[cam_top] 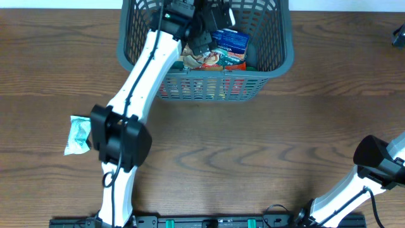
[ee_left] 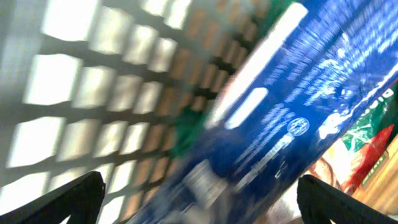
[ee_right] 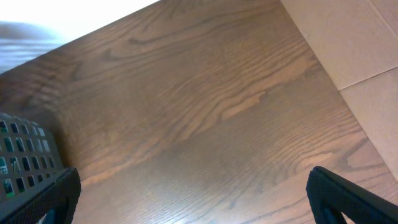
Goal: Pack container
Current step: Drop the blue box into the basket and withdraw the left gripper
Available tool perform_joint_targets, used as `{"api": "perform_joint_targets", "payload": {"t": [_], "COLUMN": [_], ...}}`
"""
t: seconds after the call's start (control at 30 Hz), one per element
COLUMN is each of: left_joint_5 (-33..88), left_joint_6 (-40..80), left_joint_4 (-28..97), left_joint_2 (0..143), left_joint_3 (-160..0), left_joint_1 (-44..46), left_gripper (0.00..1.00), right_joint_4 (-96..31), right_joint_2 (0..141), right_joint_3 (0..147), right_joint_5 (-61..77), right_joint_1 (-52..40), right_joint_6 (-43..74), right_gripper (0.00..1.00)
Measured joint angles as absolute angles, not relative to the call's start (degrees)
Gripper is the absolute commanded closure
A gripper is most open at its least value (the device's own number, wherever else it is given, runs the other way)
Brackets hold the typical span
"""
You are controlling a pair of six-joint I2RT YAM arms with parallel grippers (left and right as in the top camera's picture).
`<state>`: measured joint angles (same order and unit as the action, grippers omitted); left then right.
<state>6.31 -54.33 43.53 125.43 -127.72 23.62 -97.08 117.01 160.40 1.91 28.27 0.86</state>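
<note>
The container, a dark grey lattice basket (cam_top: 283, 58), stands at the back middle of the table. My left arm reaches into it, and the left gripper (cam_top: 205, 28) hangs wide open just over a blue packet (cam_top: 231, 40) that lies on other packets (cam_top: 214, 60). In the left wrist view the blue packet (ee_left: 298, 81) is blurred and spans the gap between the open fingers (ee_left: 199, 202), with the basket's lattice wall (ee_left: 93, 93) behind. My right gripper (ee_right: 199, 205) is open and empty over bare wood, far from the basket.
A white and teal packet (cam_top: 78, 134) lies on the table at the left, beside the left arm's elbow. The right arm (cam_top: 378, 161) stands at the front right. A red and green packet (ee_left: 368, 138) lies under the blue one.
</note>
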Motion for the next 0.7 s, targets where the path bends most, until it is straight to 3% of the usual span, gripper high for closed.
{"api": "perform_joint_targets", "payload": {"t": [0.37,0.53,0.7], "left_joint_5": [-7.1,-10.1,-11.1], "left_joint_6": [-35.2,-21.7,-11.4], "left_joint_4": [57.9,74.0,85.3], "left_joint_2": [95.8,86.8,86.4], "left_joint_3": [-128.2,-128.9,-127.5], "left_joint_1": [16.8,5.2,-5.8], "left_gripper": [0.01,0.01,0.01], "right_joint_4": [-97.1,-97.1,-97.1], "right_joint_2": [117.0,117.0,117.0], "right_joint_3": [160.4,160.4,160.4], "right_joint_5": [1.9,1.9,1.9], "right_joint_1": [28.3,28.3,28.3], "right_joint_6": [0.9,0.9,0.9], "right_gripper": [0.01,0.01,0.01]}}
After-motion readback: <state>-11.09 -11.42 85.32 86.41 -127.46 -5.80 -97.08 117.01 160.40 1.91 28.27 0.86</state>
